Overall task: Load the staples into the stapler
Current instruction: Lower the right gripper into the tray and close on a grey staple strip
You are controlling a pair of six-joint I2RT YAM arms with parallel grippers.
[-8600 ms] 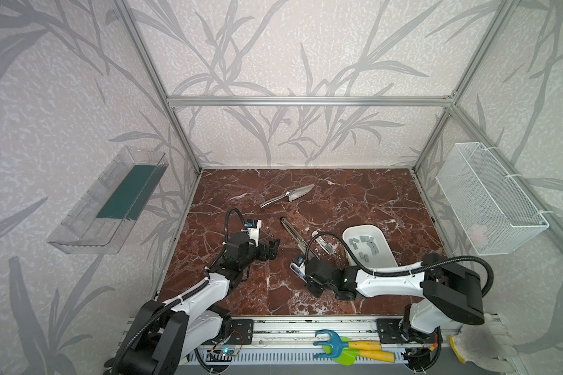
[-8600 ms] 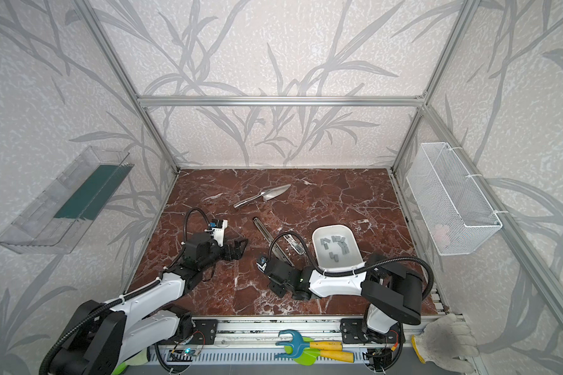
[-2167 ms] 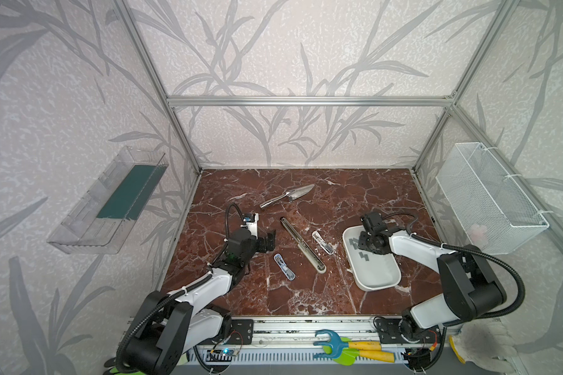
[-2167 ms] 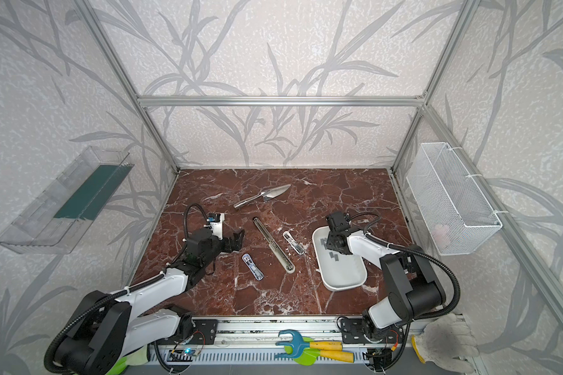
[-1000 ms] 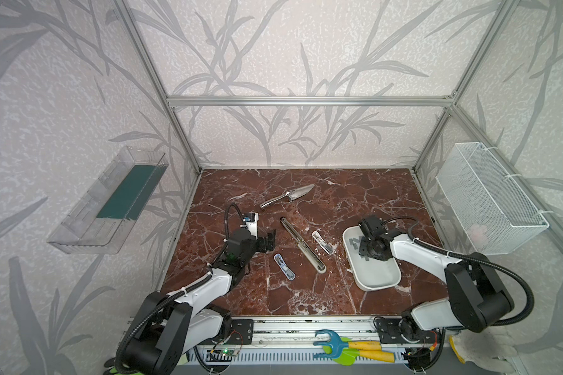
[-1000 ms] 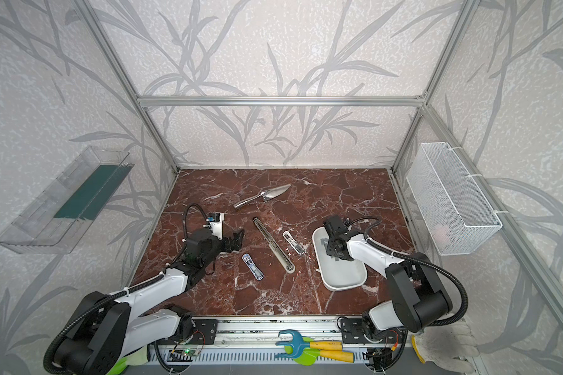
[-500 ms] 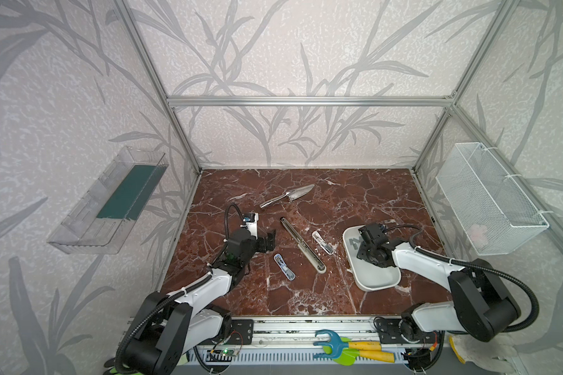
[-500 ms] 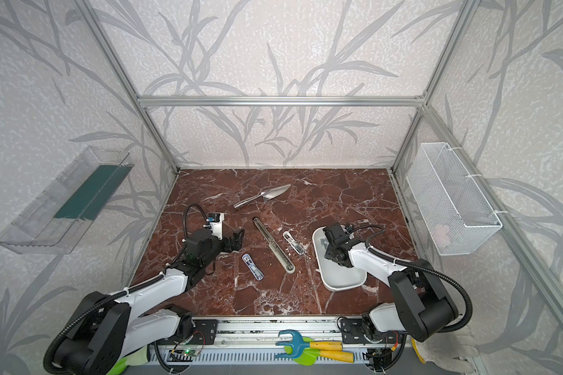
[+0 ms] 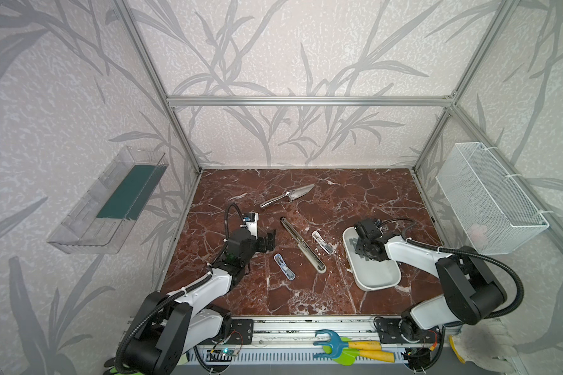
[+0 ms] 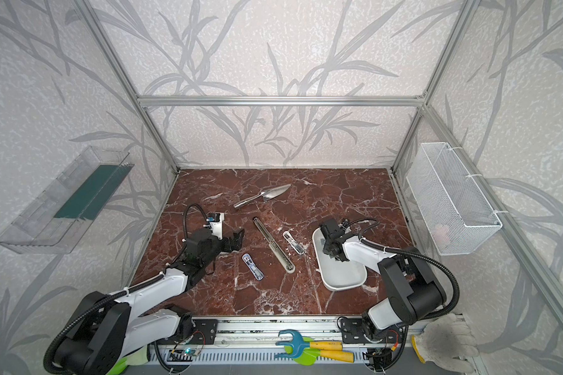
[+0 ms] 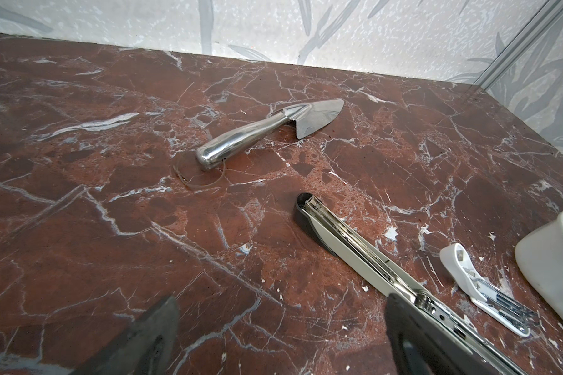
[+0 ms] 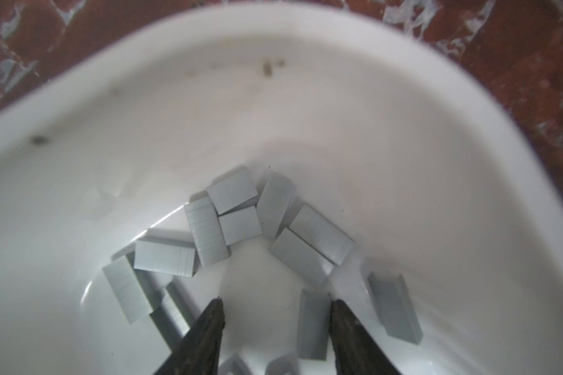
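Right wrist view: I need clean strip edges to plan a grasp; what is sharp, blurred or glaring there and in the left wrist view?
Right wrist view: the staples mid-frame are sharp, the far rim of the white dish is blurred, a thin arc of glare crosses its floor. Left wrist view: the stapler is crisp; the trowel mirrors the light.

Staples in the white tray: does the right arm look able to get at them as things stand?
Probably yes. The right tool hangs low over the tray, jaws parted and empty, with the loose staples lying uncovered just ahead of it and beside it; nothing is in the way.
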